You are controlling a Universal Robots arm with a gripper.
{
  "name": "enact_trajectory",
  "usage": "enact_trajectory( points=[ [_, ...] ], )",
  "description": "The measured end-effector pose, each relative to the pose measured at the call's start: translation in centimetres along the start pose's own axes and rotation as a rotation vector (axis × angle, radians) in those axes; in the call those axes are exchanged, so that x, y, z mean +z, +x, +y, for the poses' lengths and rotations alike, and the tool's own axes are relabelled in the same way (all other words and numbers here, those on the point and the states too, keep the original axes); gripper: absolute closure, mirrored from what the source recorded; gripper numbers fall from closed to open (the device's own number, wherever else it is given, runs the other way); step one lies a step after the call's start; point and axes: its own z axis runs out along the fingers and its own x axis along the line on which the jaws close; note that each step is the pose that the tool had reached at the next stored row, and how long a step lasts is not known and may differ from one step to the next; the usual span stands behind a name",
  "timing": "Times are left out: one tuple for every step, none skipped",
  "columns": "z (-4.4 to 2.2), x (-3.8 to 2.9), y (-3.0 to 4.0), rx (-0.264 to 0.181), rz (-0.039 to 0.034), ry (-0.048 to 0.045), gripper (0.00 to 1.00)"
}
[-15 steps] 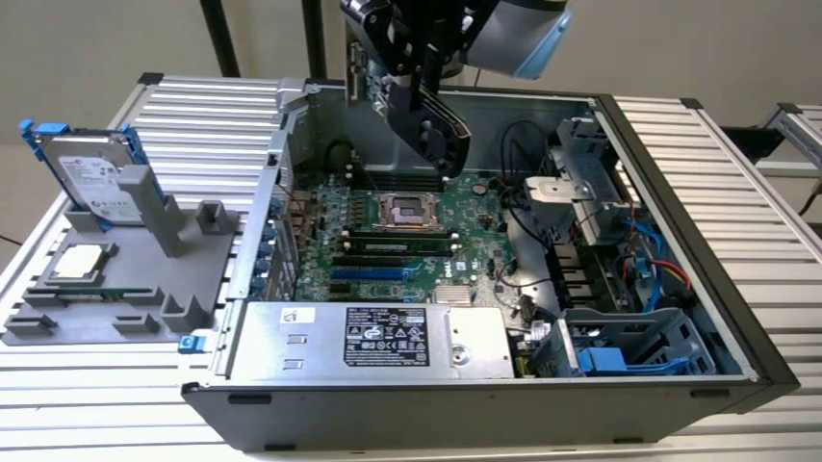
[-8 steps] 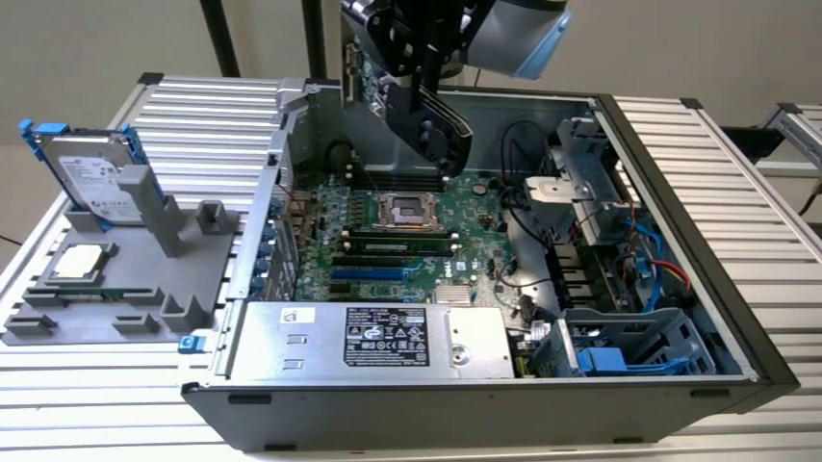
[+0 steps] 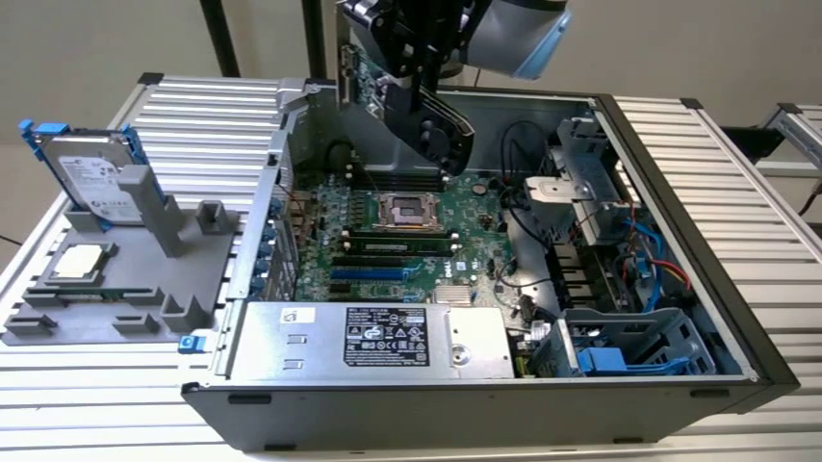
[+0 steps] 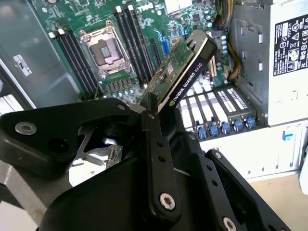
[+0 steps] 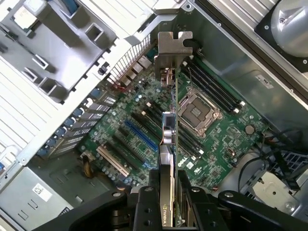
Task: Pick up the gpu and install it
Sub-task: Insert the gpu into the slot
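The gpu point(image 3: 430, 120) hangs tilted in the air above the open computer case, over the far part of the green motherboard point(image 3: 385, 236). It is a green card with a black cooler. My gripper point(image 3: 414, 60) is shut on its upper part. In the second wrist view the gpu point(image 4: 185, 72) sticks out from my gripper point(image 4: 156, 115) toward the board. In the first wrist view the gpu point(image 5: 168, 130) is seen edge-on, with its silver bracket point(image 5: 172, 48) at the far end. There my gripper point(image 5: 167, 192) clamps its near end.
The case wall point(image 3: 276, 183) with the rear slot openings is on the exterior view's left. A power supply point(image 3: 372, 337) fills the near side and a drive cage point(image 3: 629, 351) with cables the right. Outside, a grey fixture point(image 3: 115, 289) holds a hard drive point(image 3: 96, 178) and a small silver chip point(image 3: 80, 260).
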Motion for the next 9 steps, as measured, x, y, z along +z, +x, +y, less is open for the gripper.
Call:
enact_trajectory(
  points=[
    [0.0,0.0,0.0,-0.006,0.0004,-0.0002,1.0],
    [0.0,0.0,0.0,-0.012,0.0008,-0.0003,1.0],
    [0.0,0.0,0.0,-0.019,0.0013,-0.0004,1.0],
    [0.0,0.0,0.0,-0.025,0.0017,-0.0005,1.0],
    [0.0,0.0,0.0,-0.031,0.0021,-0.0007,1.0],
    [0.0,0.0,0.0,-0.038,0.0026,-0.0008,1.0],
    [0.0,0.0,0.0,-0.044,0.0031,-0.0009,1.0],
    [0.0,0.0,0.0,-0.05,0.0035,-0.001,1.0],
    [0.0,0.0,0.0,-0.056,0.0038,-0.0012,1.0]
  ],
)
